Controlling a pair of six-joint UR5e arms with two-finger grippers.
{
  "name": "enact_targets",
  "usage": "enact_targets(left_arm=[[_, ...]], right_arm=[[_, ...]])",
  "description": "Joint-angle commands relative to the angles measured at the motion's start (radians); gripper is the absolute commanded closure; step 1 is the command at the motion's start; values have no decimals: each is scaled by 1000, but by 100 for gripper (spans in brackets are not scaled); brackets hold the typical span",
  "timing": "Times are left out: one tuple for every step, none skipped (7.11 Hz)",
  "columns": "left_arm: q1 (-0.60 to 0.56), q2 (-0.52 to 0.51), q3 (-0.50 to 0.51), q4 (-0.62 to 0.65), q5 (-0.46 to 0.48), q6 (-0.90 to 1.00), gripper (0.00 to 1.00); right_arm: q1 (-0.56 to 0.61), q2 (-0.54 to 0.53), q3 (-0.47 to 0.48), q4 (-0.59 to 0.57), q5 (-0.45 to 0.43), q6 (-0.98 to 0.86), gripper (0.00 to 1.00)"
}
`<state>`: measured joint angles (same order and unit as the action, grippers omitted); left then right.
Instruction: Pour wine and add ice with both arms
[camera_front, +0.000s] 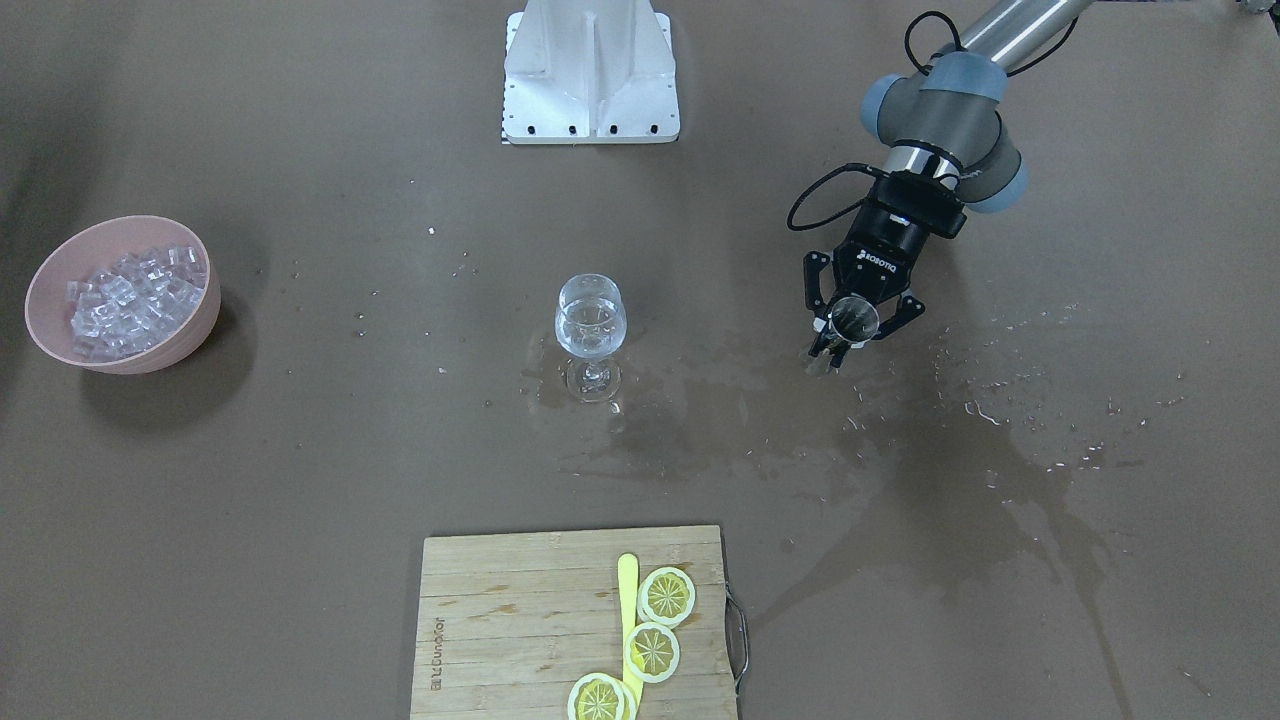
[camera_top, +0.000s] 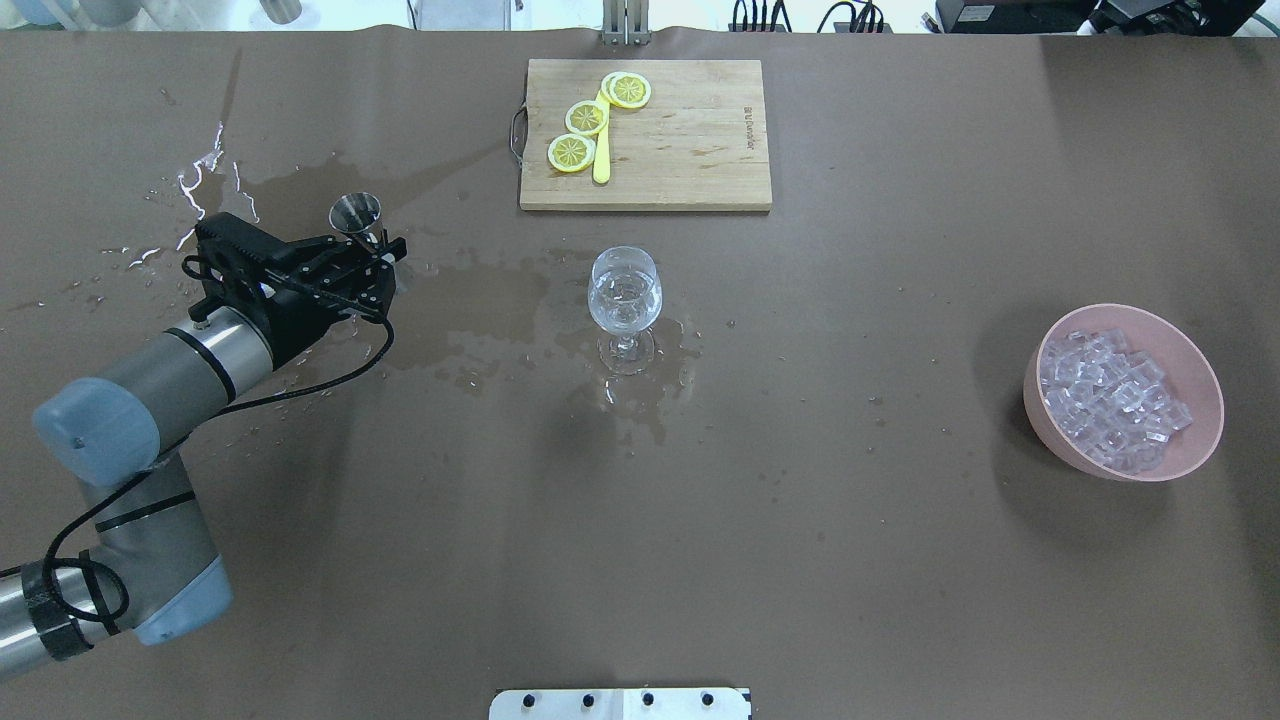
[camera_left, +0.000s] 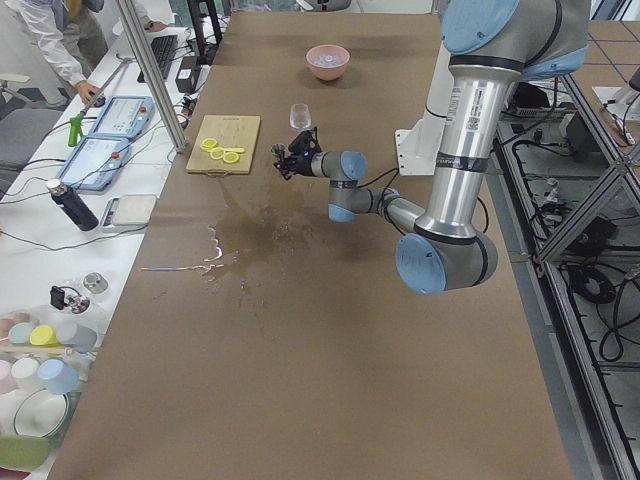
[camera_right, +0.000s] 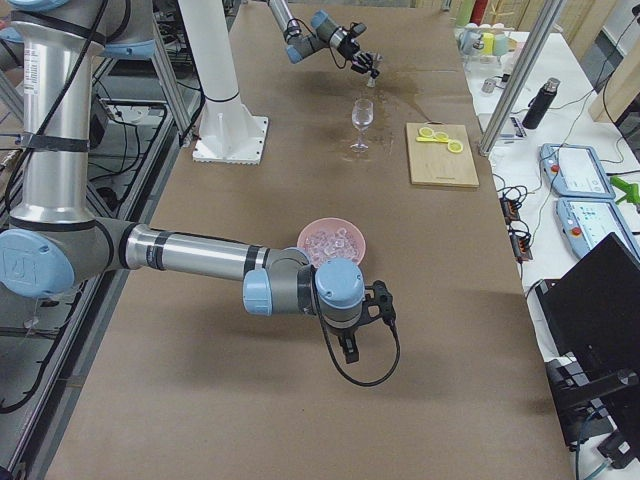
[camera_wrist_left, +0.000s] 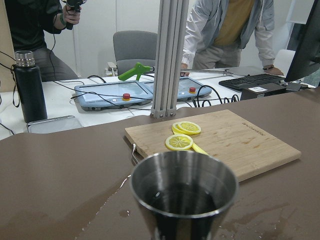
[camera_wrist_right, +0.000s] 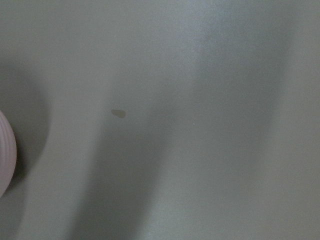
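Note:
My left gripper (camera_front: 853, 326) is shut on a small steel measuring cup (camera_front: 853, 316) and holds it upright, low over a wet patch of table. In the overhead view the cup (camera_top: 356, 213) is left of the wine glass (camera_top: 625, 296). The left wrist view shows the cup's (camera_wrist_left: 182, 192) open mouth, dark inside. The stemmed glass (camera_front: 590, 326) stands mid-table with clear wine in it. A pink bowl (camera_top: 1190, 440) heaped with ice cubes (camera_top: 1108, 398) sits far to the robot's right. My right gripper (camera_right: 352, 342) hangs beside that bowl (camera_right: 335, 238); it is open.
A wooden cutting board (camera_top: 690, 140) with four lemon slices (camera_top: 587, 117) and a yellow stick lies beyond the glass. Spilled liquid (camera_front: 1000, 470) darkens the table around the glass and under the left arm. The white base block (camera_front: 590, 70) is at the robot's edge.

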<state>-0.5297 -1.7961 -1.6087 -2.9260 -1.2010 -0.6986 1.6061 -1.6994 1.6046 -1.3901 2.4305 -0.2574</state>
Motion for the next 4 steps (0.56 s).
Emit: enact_targets(left_arm=[[5, -6, -20, 49, 1, 10, 100], [5, -22, -31, 107, 5, 10, 100], [7, -58, -40, 166, 29, 11, 100], [14, -112, -49, 261, 94, 17, 100]], right_arm=[[0, 0, 0, -1, 4, 1, 0], [0, 0, 0, -3, 5, 1, 0], [0, 0, -2, -3, 2, 1, 0], [0, 0, -5, -3, 4, 1, 0]])
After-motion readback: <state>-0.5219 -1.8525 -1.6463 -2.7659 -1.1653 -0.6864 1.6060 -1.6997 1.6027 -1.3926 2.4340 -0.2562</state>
